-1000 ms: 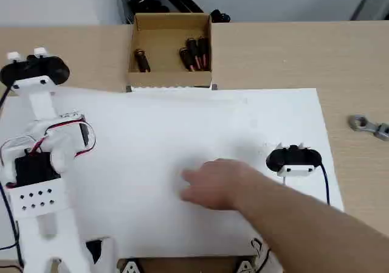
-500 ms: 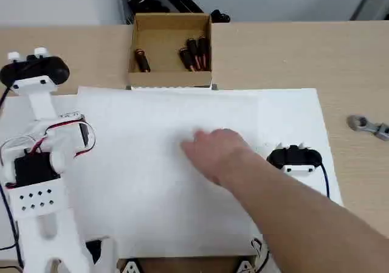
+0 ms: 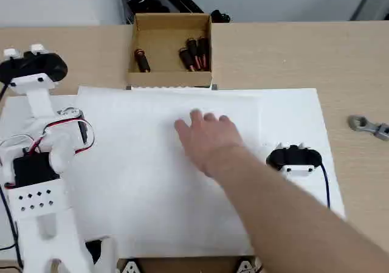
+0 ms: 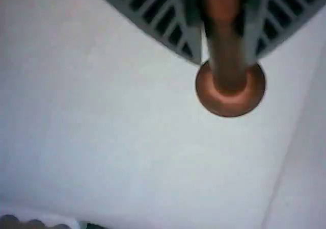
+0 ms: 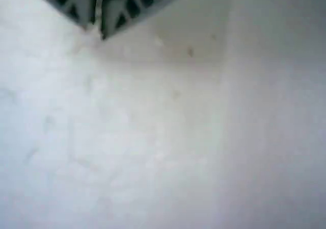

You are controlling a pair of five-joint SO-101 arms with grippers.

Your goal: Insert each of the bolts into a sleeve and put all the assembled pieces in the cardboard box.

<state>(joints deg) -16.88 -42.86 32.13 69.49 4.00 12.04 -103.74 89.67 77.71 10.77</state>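
Tabletop, high view: a wooden table point(image 3: 273, 48) is being covered by a white sheet point(image 3: 121, 163); finished pieces point(image 3: 194, 53) are being stored in the cardboard box point(image 3: 170, 78) at the sheet's far edge.
Left wrist view: a copper bolt point(image 4: 230, 94) is being clamped in the left pincer point(image 4: 225, 58), head toward the sheet.
Right wrist view: the right pincer point(image 5: 98, 27) is being held together, empty, above the sheet.
Step advice: the bolt is best being gripped straight, so a sleeve can be slid on squarely.

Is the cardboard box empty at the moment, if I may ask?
No, the cardboard box holds several dark, copper-tipped pieces lying on its floor.
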